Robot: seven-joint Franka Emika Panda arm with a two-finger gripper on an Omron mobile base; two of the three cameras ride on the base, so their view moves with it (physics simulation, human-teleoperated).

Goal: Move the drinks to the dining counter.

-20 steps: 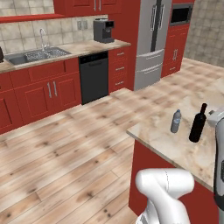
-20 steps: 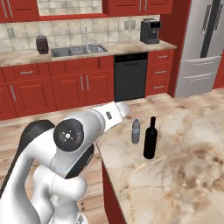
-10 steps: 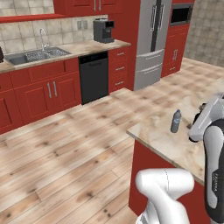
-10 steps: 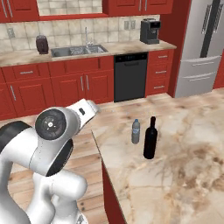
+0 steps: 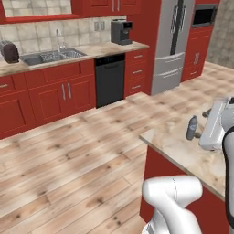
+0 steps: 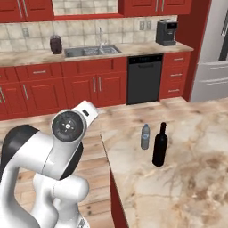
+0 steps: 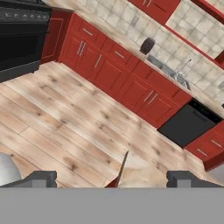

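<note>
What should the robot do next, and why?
Probably turn away toward the kitchen to look for another drink. The water bottle and one wine bottle already stand upright on the dining counter, and the gripper is open and holds nothing, looking across the floor at the sink cabinets.

A wide beige-brown marbled stone island counter on a red base fills the lower right of the right base view. Near its upper left corner stand a tall black wine bottle and, just left of it, a shorter clear plastic water bottle, apart from each other.
</note>
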